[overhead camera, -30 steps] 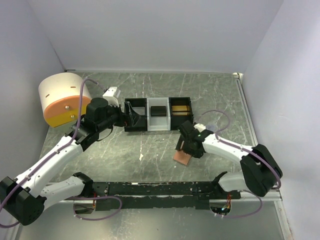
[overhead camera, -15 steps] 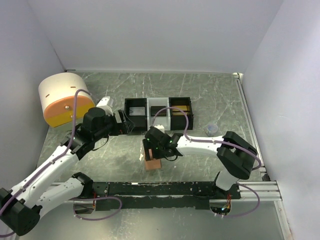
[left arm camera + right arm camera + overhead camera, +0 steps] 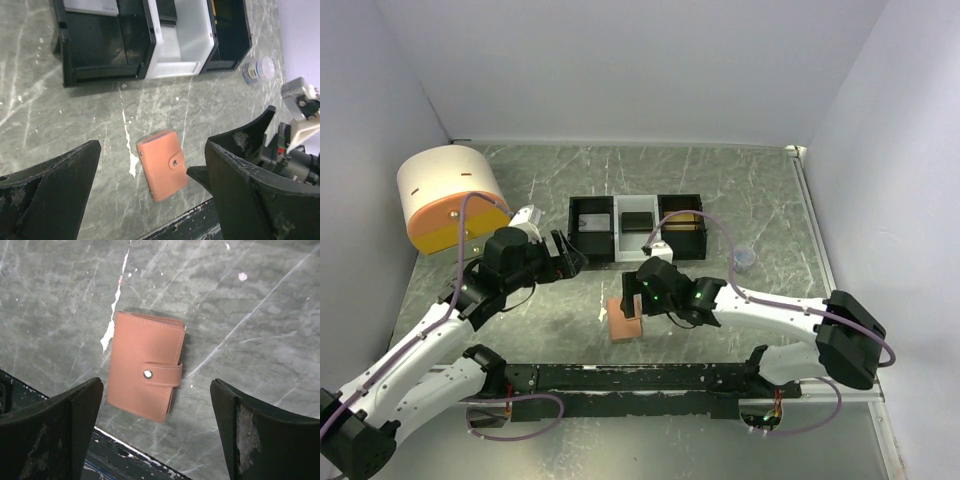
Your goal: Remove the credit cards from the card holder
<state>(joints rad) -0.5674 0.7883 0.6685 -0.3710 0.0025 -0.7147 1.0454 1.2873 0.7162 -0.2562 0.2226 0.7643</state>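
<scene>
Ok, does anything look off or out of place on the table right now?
Nothing looks spilled or damaged. The wallet lies flat, snapped shut and slightly askew, close to the black rail, beside a white scuff in the surface.

The card holder [image 3: 624, 322] lies on the table [image 3: 740, 180]; the tray [image 3: 617, 230] sits at its 12 o'clock, the jar [image 3: 744, 258] at 2 o'clock.

Framed by the right tool [image 3: 155, 385], spread wide and touching nothing: card holder [image 3: 145, 372], snapped shut, flat on the grey marbled surface [image 3: 240, 315].
</scene>
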